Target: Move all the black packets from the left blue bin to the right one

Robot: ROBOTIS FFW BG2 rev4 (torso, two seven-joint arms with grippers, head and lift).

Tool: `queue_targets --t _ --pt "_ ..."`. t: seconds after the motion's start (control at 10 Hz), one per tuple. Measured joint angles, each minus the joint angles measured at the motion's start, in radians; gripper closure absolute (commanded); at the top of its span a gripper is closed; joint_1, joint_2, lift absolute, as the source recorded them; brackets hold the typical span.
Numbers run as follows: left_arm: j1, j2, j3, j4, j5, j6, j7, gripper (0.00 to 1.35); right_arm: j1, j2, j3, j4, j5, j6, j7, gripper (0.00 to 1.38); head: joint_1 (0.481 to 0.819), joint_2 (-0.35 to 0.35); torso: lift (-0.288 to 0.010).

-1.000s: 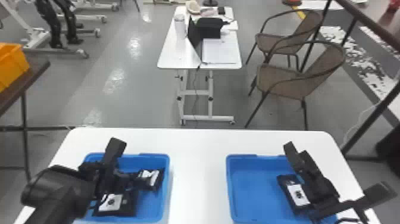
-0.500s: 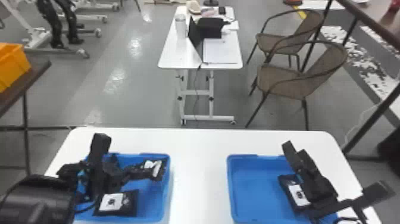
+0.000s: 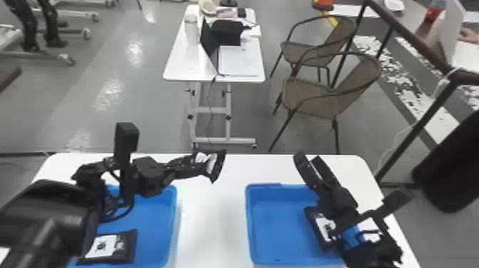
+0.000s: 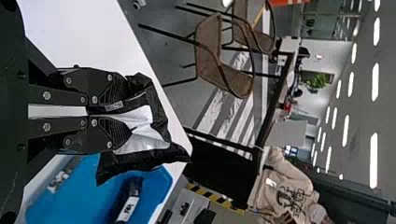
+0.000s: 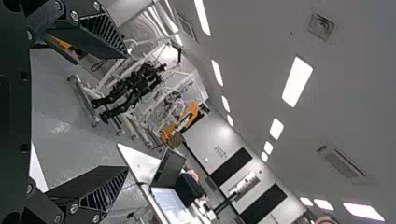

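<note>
My left gripper (image 3: 194, 166) is over the white table between the two bins, shut on a black packet (image 3: 218, 165). In the left wrist view the left gripper (image 4: 114, 114) pinches that packet (image 4: 156, 126), which spreads past the fingertips. Another black packet (image 3: 110, 246) lies in the left blue bin (image 3: 153, 228). The right blue bin (image 3: 278, 221) holds a black packet (image 3: 319, 228) by its right side, partly covered by the right arm. My right gripper (image 3: 309, 164) hovers above that bin's far right part; in the right wrist view the right gripper (image 5: 126, 112) is open with nothing between its fingers.
Both bins stand on the white table (image 3: 214, 221), a strip of tabletop between them. Beyond its far edge are a smaller desk (image 3: 181, 64) with a laptop and two brown chairs (image 3: 313, 96).
The left gripper, holding the packet, has risen out of the left bin and moved right past its edge. The right arm has moved a little up and to the left, and the head view has shifted slightly.
</note>
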Motion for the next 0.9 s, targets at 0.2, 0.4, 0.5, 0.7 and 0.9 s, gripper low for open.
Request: queue_targets --t 0.2,0.4,0.5,0.7,0.9 --pt "-0.116 -0.02 -0.113 0.092 0.014 -0.06 -0.002 1.09 -0.05 0.0 0.059 0.015 0.018 0.012 0.021 0.17 0.695 -0.108 0.0" --pt "-0.192 -0.047 -0.193 0.17 0.045 -0.098 -0.011 1.09 -0.096 0.0 0.09 0.05 0.021 0.012 0.028 0.17 0.695 -0.128 0.0" --pt "-0.201 -0.069 -0.199 0.183 0.047 -0.103 -0.017 1.09 -0.109 0.0 0.093 0.06 0.024 0.012 0.028 0.17 0.695 -0.134 0.0" --pt "-0.205 -0.109 -0.202 0.206 0.042 -0.106 -0.031 1.09 -0.121 0.0 0.097 0.058 0.027 0.012 0.028 0.17 0.695 -0.158 0.0" --pt "-0.214 -0.126 -0.215 0.229 0.039 -0.107 -0.039 1.09 -0.135 0.0 0.118 0.054 0.028 0.012 0.028 0.17 0.695 -0.16 0.0"
